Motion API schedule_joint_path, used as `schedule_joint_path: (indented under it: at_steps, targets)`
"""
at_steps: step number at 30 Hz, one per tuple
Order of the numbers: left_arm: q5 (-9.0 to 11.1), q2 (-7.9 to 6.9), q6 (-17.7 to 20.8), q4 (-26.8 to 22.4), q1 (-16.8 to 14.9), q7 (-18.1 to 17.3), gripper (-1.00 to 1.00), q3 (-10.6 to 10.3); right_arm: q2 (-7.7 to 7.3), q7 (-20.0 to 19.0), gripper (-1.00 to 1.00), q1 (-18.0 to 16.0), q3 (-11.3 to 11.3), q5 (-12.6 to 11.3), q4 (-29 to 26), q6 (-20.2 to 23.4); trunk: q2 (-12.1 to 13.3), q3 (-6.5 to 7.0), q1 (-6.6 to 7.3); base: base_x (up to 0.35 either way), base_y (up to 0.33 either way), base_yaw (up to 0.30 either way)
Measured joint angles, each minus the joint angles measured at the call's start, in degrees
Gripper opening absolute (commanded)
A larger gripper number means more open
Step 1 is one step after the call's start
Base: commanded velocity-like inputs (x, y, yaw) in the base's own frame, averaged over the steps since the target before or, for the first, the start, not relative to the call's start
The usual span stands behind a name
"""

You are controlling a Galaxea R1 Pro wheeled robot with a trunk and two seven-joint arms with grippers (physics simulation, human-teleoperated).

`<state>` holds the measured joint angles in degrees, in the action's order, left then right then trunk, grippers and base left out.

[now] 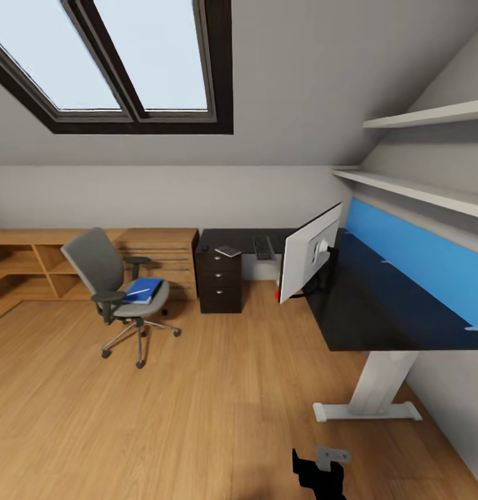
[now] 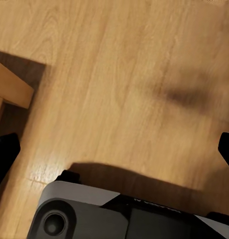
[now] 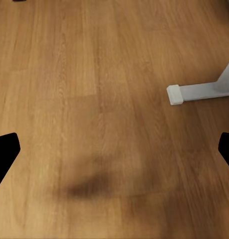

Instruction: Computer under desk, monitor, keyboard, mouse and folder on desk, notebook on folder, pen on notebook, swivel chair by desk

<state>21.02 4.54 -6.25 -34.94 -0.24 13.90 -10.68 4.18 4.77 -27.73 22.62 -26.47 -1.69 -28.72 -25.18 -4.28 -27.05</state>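
The desk (image 1: 378, 305) runs along the right wall, black-topped with a blue back panel. On it stands the monitor (image 1: 310, 260), its white back toward me. Farther back lie the keyboard (image 1: 262, 247) and the grey notebook (image 1: 227, 251). The swivel chair (image 1: 114, 285) stands apart from the desk at the left, with the blue folder (image 1: 143, 289) on its seat. The pen, mouse and computer I cannot make out. My left gripper (image 2: 115, 152) and right gripper (image 3: 115, 149) both hang open over bare wood floor, holding nothing.
A dark drawer unit (image 1: 219, 281) stands under the desk's far end. Low light-wood cabinets (image 1: 30, 264) line the back wall. The desk's white foot (image 3: 194, 92) lies on the floor near my right gripper. Shelves (image 1: 419, 187) hang above the desk. Open floor lies between me and the chair.
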Motion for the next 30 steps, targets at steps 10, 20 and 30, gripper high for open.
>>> schedule_joint_path:
  at_steps: [10, 20, 30]
  targets:
    - [0.0, -0.09, 0.1, 0.1, 0.0, 0.0, 1.0, 0.1, 0.03, 0.1, 1.0, 0.0, 0.0, -0.1, 0.1, -0.2, 0.0, 0.91, -0.01, -0.085, -0.251, 0.0]
    - [0.0, -0.09, 0.1, 0.1, 0.0, 0.0, 1.0, 0.1, 0.02, 0.1, 1.0, 0.0, 0.0, -0.2, 0.1, -0.2, 0.0, 1.77, 0.0, -0.063, -0.178, -0.008]
    - [0.1, -0.18, 0.1, 0.1, 0.0, 0.1, 1.0, 0.2, 0.02, 0.2, 1.0, 0.0, -0.1, -0.3, 0.0, -3.1, 0.0, 1.91, 0.0, -0.002, -0.006, -0.152]
